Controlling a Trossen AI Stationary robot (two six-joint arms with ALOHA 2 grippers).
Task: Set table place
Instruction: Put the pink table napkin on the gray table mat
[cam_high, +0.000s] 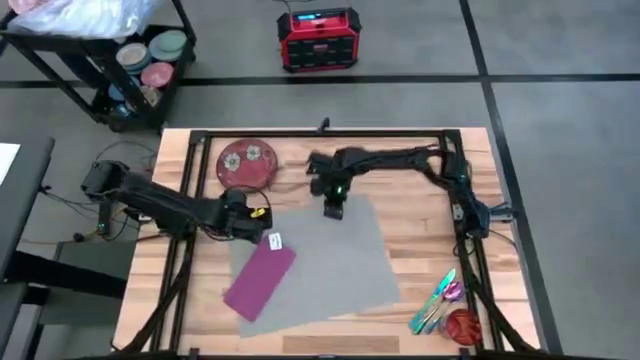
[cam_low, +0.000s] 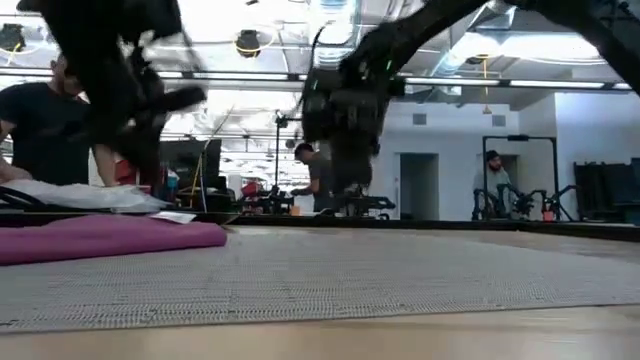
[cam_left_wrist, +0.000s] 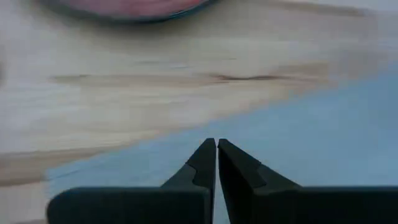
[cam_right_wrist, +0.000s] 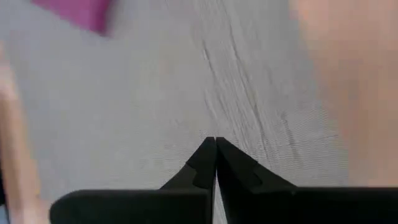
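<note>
Lying slightly askew on the light wooden table (cam_high: 420, 215), the large grey placemat (cam_high: 330, 260) covered the middle of the top, its far edge near the red patterned plate (cam_high: 248, 161) that sat on bare planks toward the far left. A purple napkin (cam_high: 259, 277) rested on the placemat's left part, partly hanging over its left edge, with a small white tag (cam_high: 275, 240) at its far end; any writing on that tag was too small to read.

The left gripper (cam_high: 262, 212) hovered at the placemat's far left corner, just short of the plate, and its wrist view showed the two dark fingers (cam_left_wrist: 205, 163) pressed together with nothing between them, the mat's edge and the plate's rim ahead. The right gripper (cam_high: 333, 209) hung over the far edge of the placemat, a green light glowing on the arm just behind it; its fingers (cam_right_wrist: 205, 163) were likewise closed tip to tip over the grey weave, holding nothing.

Near the right front corner of the table lay colourful cutlery (cam_high: 437, 298) beside a small red bowl (cam_high: 462, 324). Beyond the table stood a red and black box (cam_high: 318, 38) on the floor, its display unreadable, and a black cart (cam_high: 120, 70) carrying stacked dishes. People stood in the room behind in the low view.
</note>
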